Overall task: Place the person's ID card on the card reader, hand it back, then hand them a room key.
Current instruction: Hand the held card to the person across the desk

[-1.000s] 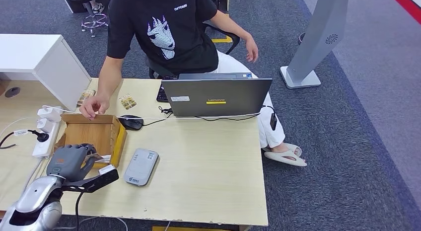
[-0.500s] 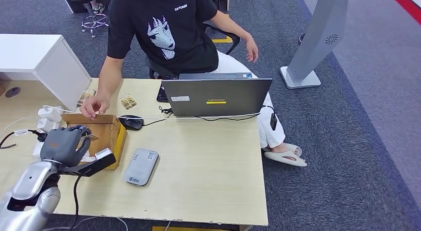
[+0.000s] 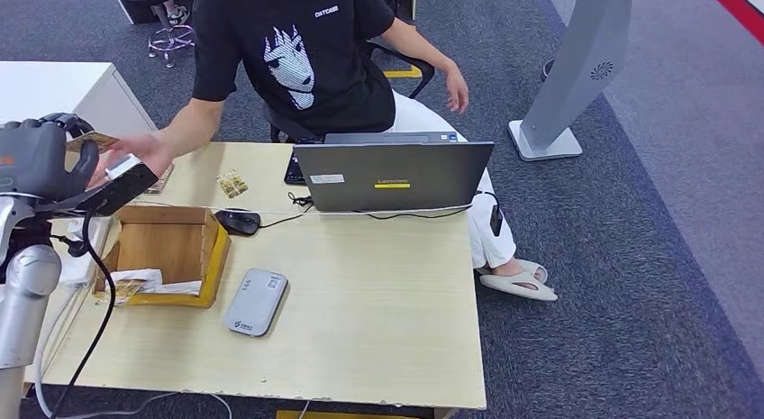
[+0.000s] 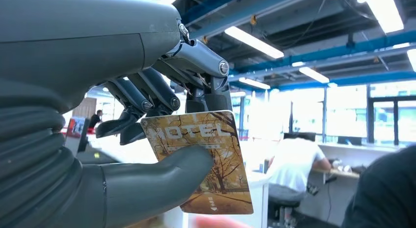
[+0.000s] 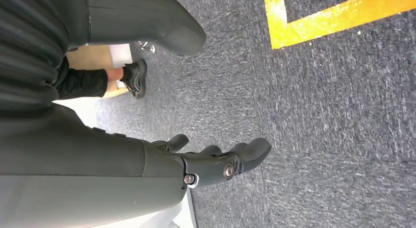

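My left hand (image 3: 36, 158) is raised at the table's far left and pinches a room key card (image 3: 90, 141). In the left wrist view the card (image 4: 206, 159) is brown with autumn trees and the word HOTEL, held between the thumb and the fingers of the hand (image 4: 147, 115). The person's hand (image 3: 144, 153) reaches out close beside the card; I cannot tell whether it touches. The grey card reader (image 3: 256, 302) lies flat on the table, nothing on it. My right hand (image 5: 211, 164) hangs over the carpet, fingers stretched out, holding nothing.
An open cardboard box (image 3: 212, 252) with several cards in it stands left of the reader. A mouse (image 3: 238, 222) and a laptop (image 3: 394, 176) sit further back. Small cards (image 3: 231, 183) lie near the far edge. A white cabinet (image 3: 63, 90) stands behind my left hand.
My left hand rose from the box to the far left with the key card. The person's hand left the box rim and lifted towards the card.
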